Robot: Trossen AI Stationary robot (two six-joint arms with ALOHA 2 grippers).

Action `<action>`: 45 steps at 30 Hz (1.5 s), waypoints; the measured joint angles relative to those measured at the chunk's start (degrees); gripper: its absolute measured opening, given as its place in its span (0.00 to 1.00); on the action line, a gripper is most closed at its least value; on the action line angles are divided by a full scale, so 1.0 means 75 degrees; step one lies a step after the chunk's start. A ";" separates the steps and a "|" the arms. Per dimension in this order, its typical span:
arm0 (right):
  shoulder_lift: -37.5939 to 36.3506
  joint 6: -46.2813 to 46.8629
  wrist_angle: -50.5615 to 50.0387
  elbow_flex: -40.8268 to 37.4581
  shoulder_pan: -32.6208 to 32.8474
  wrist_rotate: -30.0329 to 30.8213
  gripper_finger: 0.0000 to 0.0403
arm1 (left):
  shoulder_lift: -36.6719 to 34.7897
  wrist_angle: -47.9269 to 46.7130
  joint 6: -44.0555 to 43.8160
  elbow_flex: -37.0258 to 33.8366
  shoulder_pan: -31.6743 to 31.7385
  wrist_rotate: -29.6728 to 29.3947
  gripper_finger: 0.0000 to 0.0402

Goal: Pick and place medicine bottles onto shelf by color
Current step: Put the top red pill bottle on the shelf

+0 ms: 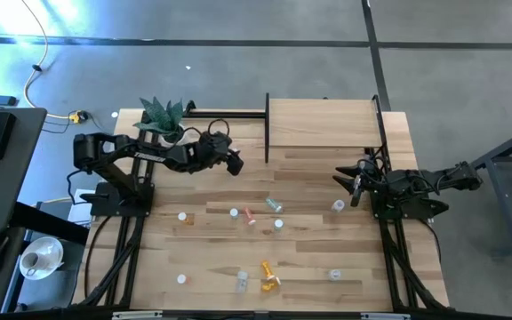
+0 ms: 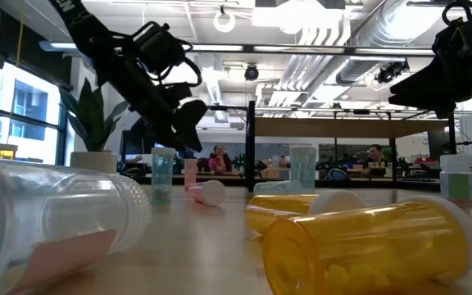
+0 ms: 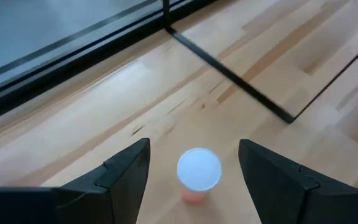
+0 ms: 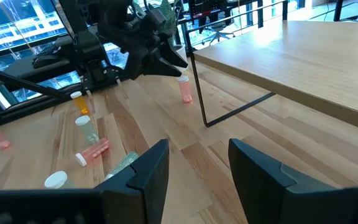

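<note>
A pink medicine bottle with a white cap (image 3: 199, 171) stands upright on the table, close to the shelf's black frame; it also shows in the right wrist view (image 4: 185, 89). My left gripper (image 1: 236, 164) hovers over it, open, one finger on either side and clear of it. My right gripper (image 1: 341, 179) is open and empty, above the table near the shelf's right leg. The shelf (image 1: 323, 124) stands at the far side. Several other bottles lie or stand around the table's middle and near edge, among them a pink one (image 1: 250, 216), a green one (image 1: 274, 205) and two orange ones (image 1: 269, 275).
A potted green plant (image 1: 163, 116) stands at the far left, just behind my left arm. The shelf's thin black frame bar (image 3: 229, 74) runs along the table beside the pink bottle. People sit in the room beyond the table (image 2: 218, 157).
</note>
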 joint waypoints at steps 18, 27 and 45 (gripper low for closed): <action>0.0000 0.0002 0.0000 0.0000 0.0000 0.0000 0.39 | 0.0554 0.0172 0.0001 -0.0003 0.0000 0.0049 0.59; 0.0000 0.0001 0.0000 0.0000 -0.0001 0.0001 0.39 | 0.0588 0.0184 0.0114 -0.0003 -0.0006 -0.0067 0.49; 0.0000 0.0000 0.0000 0.0000 -0.0001 0.0002 0.39 | 0.0585 0.0178 0.0411 0.0003 -0.0009 -0.0088 0.27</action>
